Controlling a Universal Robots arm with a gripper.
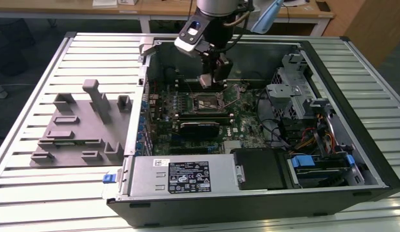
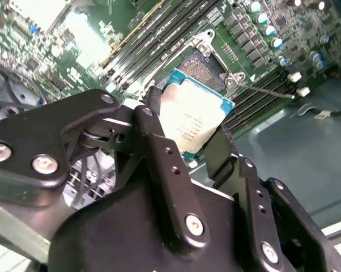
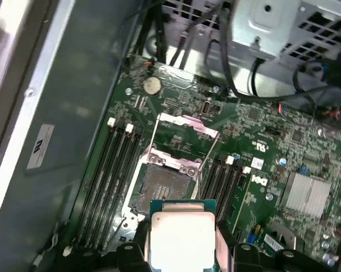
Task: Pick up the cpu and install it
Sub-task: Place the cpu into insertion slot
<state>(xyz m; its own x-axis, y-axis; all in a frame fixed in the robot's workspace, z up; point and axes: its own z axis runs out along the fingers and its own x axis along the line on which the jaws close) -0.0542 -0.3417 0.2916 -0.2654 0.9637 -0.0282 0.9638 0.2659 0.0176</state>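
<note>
My gripper point(image 1: 207, 81) hangs inside the open computer case, shut on the cpu point(image 1: 207, 80). The cpu point(image 2: 191, 118) is a flat square chip with a silvery top plate and a thin green rim, pinched between the black fingers point(image 2: 159, 144) in both wrist views. Its plate point(image 3: 180, 235) faces the first wrist camera. Just under it lies the open socket point(image 3: 165, 180) on the green motherboard, with its metal load frame point(image 3: 187, 126) swung up. In the exterior view the cpu hovers a little above and behind the socket point(image 1: 206, 102).
The black case point(image 1: 354, 145) walls surround the board. Memory slots point(image 3: 105, 181) flank the socket. A drive cage point(image 1: 296, 92) and cables stand at the exterior view's right, a power supply point(image 1: 180, 176) at the front. A grey fixture block point(image 1: 84, 125) lies on the slatted table at the left.
</note>
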